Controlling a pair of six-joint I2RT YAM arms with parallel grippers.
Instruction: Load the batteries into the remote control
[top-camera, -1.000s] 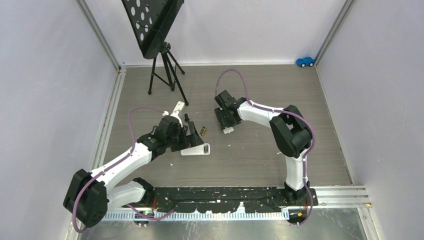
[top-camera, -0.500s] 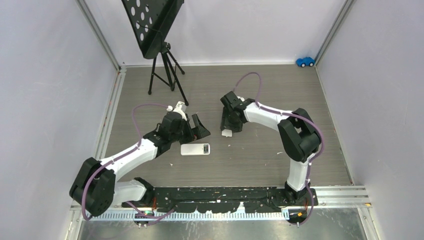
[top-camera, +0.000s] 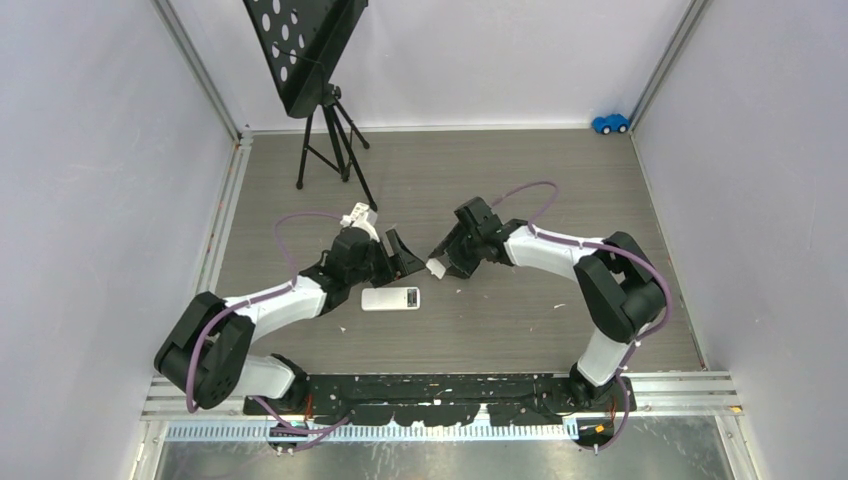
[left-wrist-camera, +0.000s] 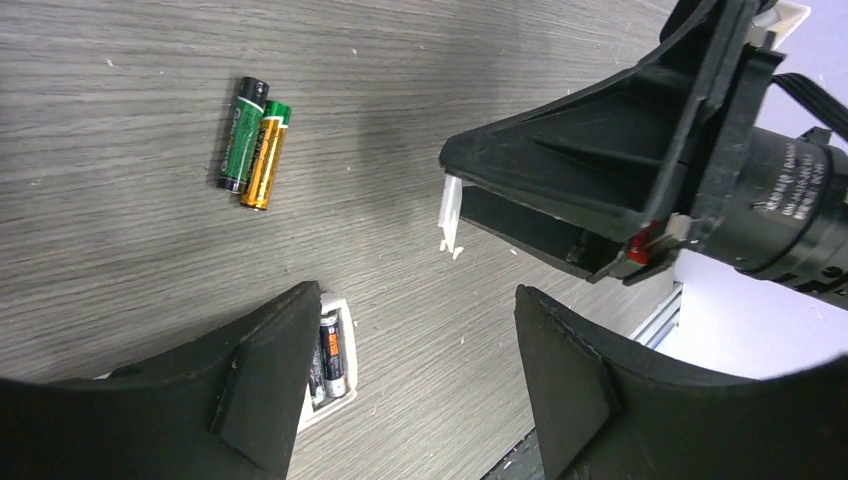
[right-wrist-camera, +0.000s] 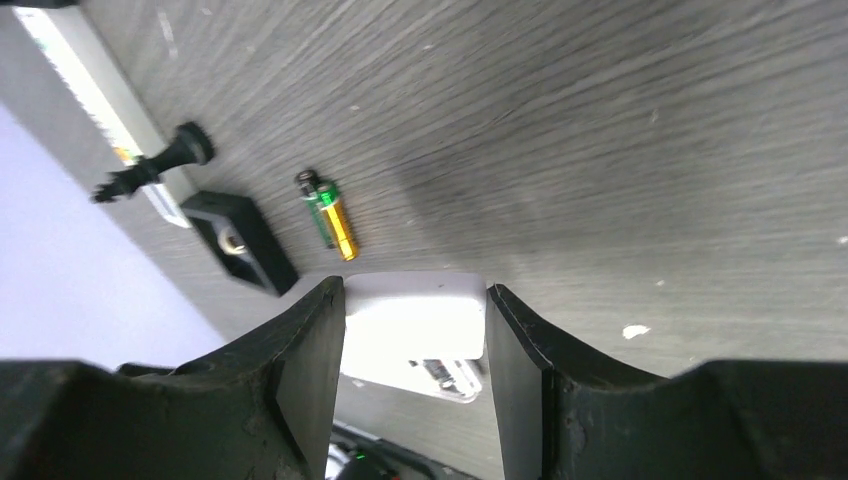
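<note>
The white remote control lies face down, and its open compartment holds two dark batteries. Two loose batteries, one green and one gold, lie side by side on the floor; they also show in the right wrist view. My left gripper is open and empty, hovering above the remote's compartment end. My right gripper is shut on a white battery cover, held to the right of the remote. In the top view the cover sits just right of my left gripper.
A small black square tray and a black pawn-shaped piece lie near the loose batteries. A music stand on a tripod stands at the back left. A blue toy car is in the far right corner.
My right gripper has carried the white cover forward and left toward the remote. My left gripper has shifted slightly right and back and now covers the loose batteries in the top view.
</note>
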